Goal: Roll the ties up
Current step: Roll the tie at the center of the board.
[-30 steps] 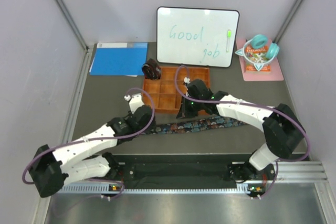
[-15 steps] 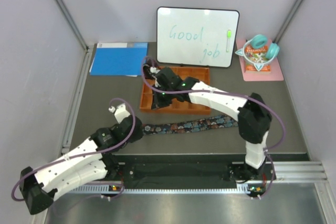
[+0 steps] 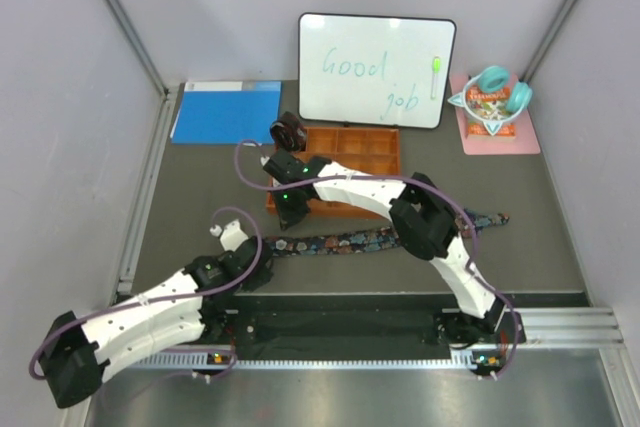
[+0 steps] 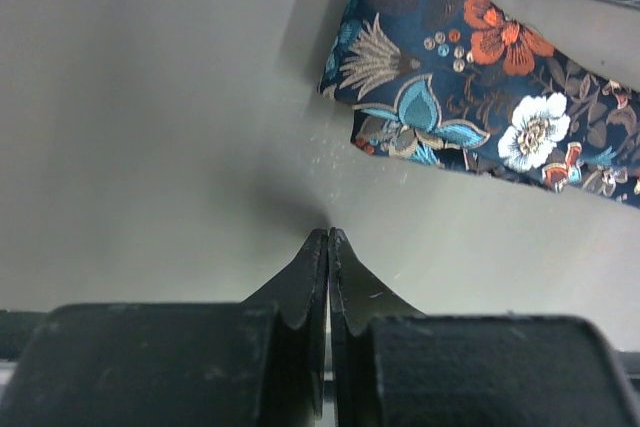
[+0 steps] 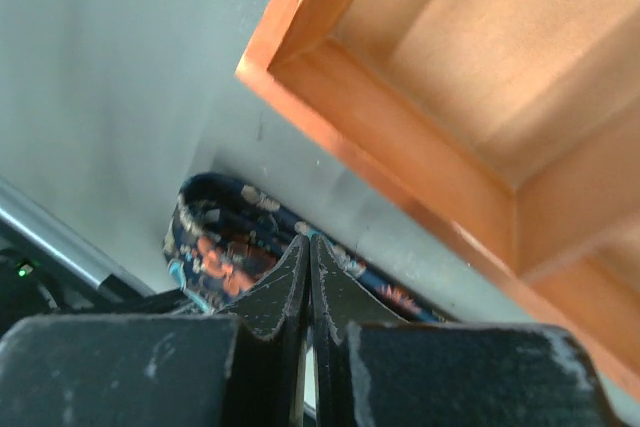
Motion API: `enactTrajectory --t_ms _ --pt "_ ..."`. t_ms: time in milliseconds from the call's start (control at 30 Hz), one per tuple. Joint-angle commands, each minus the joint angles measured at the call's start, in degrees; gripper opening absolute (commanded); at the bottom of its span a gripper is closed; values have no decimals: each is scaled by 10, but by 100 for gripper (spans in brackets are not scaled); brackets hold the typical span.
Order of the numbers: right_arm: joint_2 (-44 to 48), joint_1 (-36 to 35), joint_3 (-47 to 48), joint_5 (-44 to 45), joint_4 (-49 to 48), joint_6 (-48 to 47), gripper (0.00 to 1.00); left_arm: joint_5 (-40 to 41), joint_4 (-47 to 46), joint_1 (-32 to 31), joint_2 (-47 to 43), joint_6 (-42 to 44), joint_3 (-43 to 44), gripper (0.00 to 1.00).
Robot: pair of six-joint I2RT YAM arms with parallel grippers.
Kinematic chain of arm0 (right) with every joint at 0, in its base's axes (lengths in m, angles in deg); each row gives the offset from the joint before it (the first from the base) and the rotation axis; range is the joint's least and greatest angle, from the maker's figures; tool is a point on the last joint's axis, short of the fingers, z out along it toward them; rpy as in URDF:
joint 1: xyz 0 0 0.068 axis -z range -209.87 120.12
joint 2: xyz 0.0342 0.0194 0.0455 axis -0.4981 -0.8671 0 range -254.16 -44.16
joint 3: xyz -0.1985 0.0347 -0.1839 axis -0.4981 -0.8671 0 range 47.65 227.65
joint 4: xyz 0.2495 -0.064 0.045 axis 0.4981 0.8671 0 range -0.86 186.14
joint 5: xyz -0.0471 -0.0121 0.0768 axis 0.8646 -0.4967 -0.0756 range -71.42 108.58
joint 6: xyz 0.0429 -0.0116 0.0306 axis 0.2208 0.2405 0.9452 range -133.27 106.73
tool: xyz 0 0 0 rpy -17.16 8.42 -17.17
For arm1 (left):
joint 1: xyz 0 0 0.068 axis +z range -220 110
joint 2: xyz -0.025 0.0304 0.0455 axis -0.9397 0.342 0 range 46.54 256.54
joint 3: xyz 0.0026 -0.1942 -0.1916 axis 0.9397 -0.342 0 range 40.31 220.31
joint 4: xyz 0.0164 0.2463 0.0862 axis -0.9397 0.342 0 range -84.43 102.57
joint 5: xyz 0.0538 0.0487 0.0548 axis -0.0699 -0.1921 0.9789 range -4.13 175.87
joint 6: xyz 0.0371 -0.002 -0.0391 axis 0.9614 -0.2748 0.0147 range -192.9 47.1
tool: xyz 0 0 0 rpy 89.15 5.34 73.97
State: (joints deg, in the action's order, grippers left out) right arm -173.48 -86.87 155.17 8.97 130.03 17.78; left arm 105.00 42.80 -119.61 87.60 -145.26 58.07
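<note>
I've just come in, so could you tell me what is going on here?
Two robot arms are rolling ties. One dark tie sits coiled at the far-left corner of the orange tray. The floral tie lies flat on the table, not yet rolled. The left arm has its jaws shut and empty just short of that tie's end; the right arm's shut, empty jaws are by the tray's near-left corner.

2 narrow fabric neckties: 1 dark navy floral strip (image 3: 340, 241) and 1 dark brown-maroon coil (image 3: 288, 132). 1 orange compartment tray (image 3: 385, 152), 1 white rectangular whiteboard (image 3: 377, 69), 1 flat blue folder (image 3: 226, 112), 1 pink mat (image 3: 497, 135), 1 pair of teal headphones (image 3: 492, 80), 2 white-and-black robot arms (image 3: 150, 307) (image 3: 350, 185).
</note>
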Motion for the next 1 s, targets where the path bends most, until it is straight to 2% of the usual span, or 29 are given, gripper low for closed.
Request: enactTrajectory --t_ms 0,300,633,967 --pt "-23 -13 48 -1 14 -11 0 30 -55 -2 23 -15 -9 4" --pt "-47 -15 50 -5 12 -12 0 63 -121 -2 89 -6 -8 4" --pt "-50 -17 19 -59 -18 0 0 111 -165 -2 190 -6 -4 4" --pt "-33 -17 0 -66 -27 8 0 120 -170 -1 214 5 4 1"
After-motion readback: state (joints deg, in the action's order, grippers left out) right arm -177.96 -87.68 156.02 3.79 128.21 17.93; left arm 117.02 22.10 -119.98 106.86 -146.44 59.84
